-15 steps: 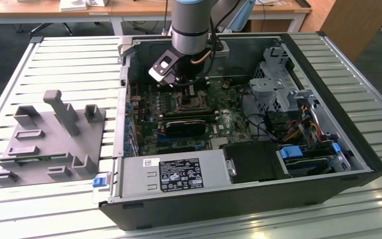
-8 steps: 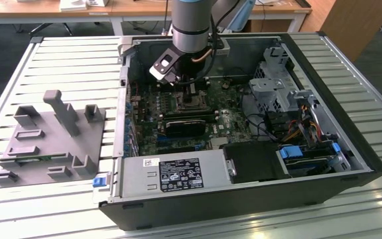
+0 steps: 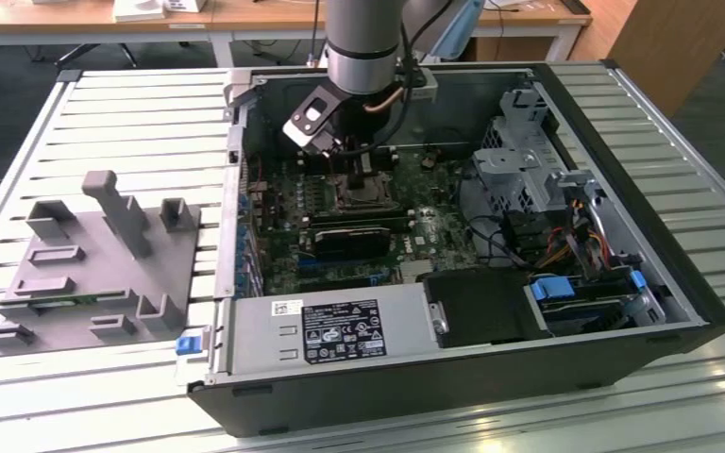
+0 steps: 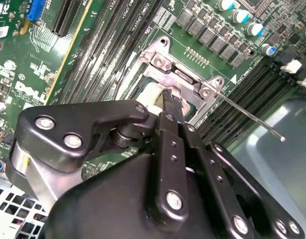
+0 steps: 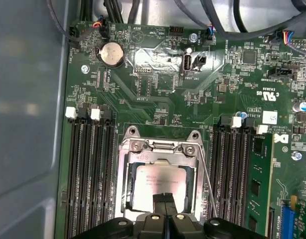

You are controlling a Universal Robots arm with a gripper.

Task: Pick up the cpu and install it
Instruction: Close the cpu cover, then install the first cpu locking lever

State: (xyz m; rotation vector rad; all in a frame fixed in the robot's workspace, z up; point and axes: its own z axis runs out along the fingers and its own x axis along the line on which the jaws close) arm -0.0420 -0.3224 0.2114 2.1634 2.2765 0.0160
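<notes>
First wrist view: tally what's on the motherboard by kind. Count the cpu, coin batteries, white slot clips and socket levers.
cpu: 1
coin battery: 1
white slot clips: 4
socket lever: 1
Total: 7

The silver-grey cylindrical metal arm (image 3: pixel 362 42) is carrying a matte black linked gripper (image 4: pixel 171 99), round silver screw heads (image 4: pixel 173 199) glinting along it.
</notes>
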